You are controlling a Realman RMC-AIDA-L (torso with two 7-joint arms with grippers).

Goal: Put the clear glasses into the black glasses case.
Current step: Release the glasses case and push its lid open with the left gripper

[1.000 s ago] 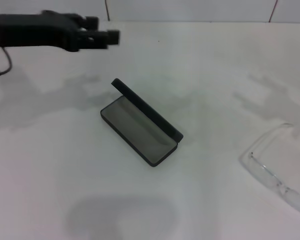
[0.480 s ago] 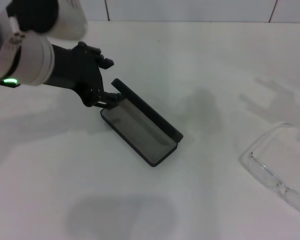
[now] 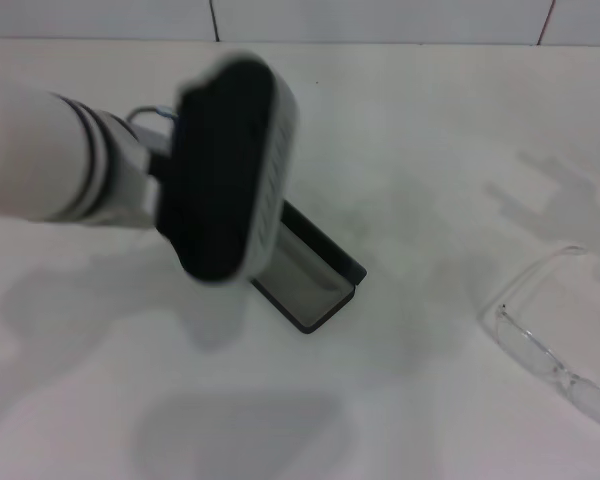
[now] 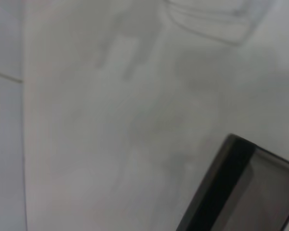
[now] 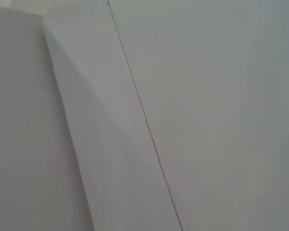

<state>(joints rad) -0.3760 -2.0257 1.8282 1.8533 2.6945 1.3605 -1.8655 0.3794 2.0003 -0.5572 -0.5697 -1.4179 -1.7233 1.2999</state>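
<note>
my left arm (image 3: 130, 180) looms over the black glasses case (image 3: 315, 275), hiding most of it | left gripper: can't tell its state, hidden by my arm | case lies open on the white table (image 3: 430, 130) | the clear glasses (image 3: 555, 340) well off to my right, near the edge of my head view | right gripper out of sight

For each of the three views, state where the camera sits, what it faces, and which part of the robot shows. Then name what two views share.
Head view: from the robot's head, looking down at the white table; the left arm covers most of the open black glasses case; the clear glasses lie to the right.
Left wrist view: close above the case; no robot part shows.
Right wrist view: faces plain white surfaces; no robot part, no task object.
Shared: head and left wrist views both show the case.
</note>
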